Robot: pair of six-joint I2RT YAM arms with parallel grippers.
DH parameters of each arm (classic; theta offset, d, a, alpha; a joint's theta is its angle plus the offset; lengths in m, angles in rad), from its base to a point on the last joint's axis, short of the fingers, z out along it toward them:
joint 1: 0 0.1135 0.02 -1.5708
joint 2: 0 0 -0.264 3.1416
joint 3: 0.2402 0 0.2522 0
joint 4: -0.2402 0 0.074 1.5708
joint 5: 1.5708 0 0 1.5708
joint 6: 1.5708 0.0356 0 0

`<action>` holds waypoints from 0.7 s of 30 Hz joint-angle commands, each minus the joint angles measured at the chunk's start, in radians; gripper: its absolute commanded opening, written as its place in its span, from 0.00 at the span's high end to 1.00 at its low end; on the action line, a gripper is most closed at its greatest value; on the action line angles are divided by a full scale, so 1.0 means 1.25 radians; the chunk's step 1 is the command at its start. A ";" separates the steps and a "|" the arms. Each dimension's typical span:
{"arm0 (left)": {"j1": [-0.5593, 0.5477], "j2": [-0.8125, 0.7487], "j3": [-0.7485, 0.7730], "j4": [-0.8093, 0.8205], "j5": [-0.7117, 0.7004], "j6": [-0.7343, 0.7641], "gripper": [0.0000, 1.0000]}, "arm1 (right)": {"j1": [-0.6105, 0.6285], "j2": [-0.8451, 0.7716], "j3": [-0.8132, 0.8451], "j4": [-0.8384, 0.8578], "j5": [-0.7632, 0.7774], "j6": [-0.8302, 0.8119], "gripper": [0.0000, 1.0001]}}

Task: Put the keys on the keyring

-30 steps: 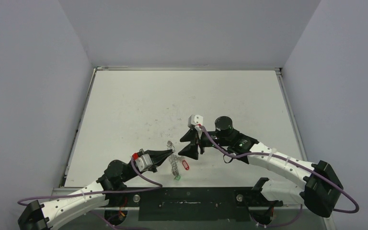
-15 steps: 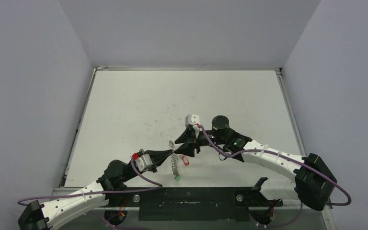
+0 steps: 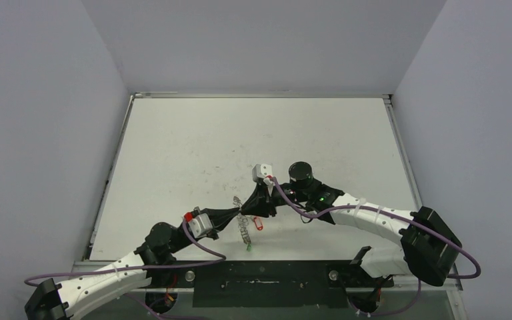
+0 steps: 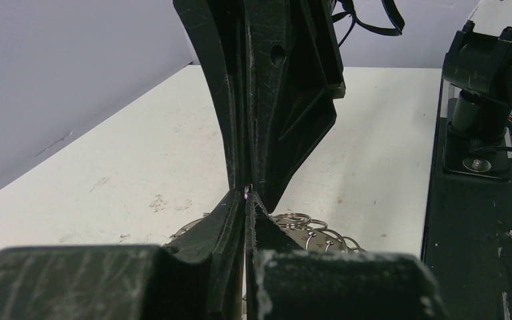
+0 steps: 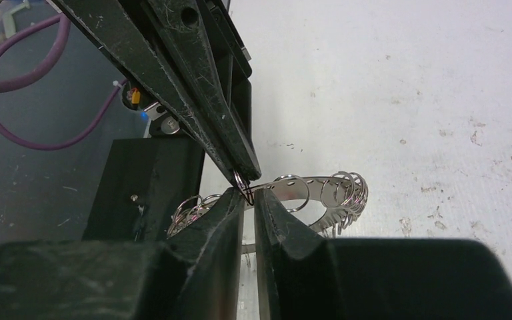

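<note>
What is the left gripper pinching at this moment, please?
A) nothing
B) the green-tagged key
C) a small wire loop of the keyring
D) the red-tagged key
C: the left gripper has its fingers shut, with a small wire loop caught at their tips and the rest of the keyring just beyond them.

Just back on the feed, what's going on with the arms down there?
Both arms meet at the keyring near the front edge of the table. The left end effector is shut on one small wire loop of its fringe, tilting the ring up. The right end effector straddles that same loop, a thin gap showing; a firm grip is unconfirmed. The red-tagged key and green-tagged key sit right by the ring; whether either is attached is unclear.
</note>
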 commanded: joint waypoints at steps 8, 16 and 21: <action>-0.003 -0.008 -0.035 0.075 0.019 -0.020 1.00 | 0.007 -0.019 0.002 0.080 -0.006 -0.010 1.00; -0.003 -0.012 -0.035 0.063 0.022 -0.023 1.00 | 0.007 -0.067 -0.004 0.030 0.008 -0.042 1.00; -0.003 -0.025 -0.033 0.040 0.022 -0.020 0.98 | 0.007 -0.108 0.007 -0.059 0.032 -0.090 1.00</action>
